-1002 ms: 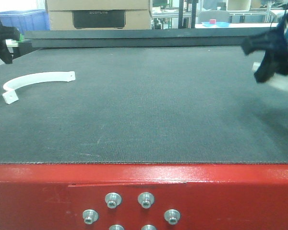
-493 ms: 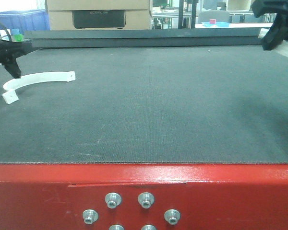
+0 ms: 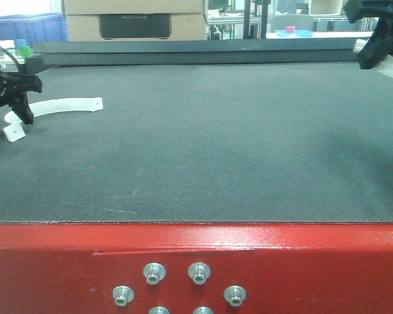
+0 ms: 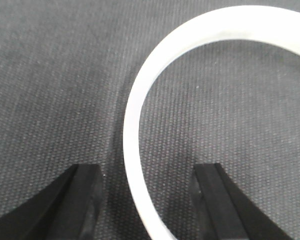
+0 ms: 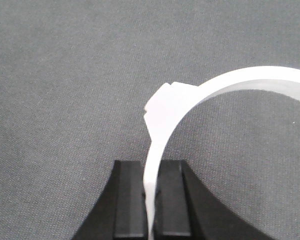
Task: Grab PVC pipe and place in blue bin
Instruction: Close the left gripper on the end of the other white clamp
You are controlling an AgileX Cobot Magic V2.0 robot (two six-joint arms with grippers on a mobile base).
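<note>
A white curved PVC pipe piece (image 3: 62,105) lies on the dark mat at the far left. My left gripper (image 3: 8,116) is open and low over its left end. In the left wrist view the arc (image 4: 136,105) runs between the two black fingers (image 4: 85,200) without touching either. My right gripper (image 3: 373,52) hangs at the top right, shut on a second white curved pipe piece (image 5: 230,82), whose thin end is pinched between the pads (image 5: 130,195). A blue bin (image 3: 26,25) stands beyond the table at the back left.
A raised dark ledge (image 3: 196,51) runs along the mat's far side. Cardboard boxes (image 3: 134,19) and shelving stand behind it. The red table front (image 3: 196,268) with bolts is nearest the camera. Small green and blue items (image 3: 23,49) sit near the back left corner.
My left gripper has come down and forward over the left end of the lying pipe. My right gripper rose with its pipe piece one second ago and has held still since.
</note>
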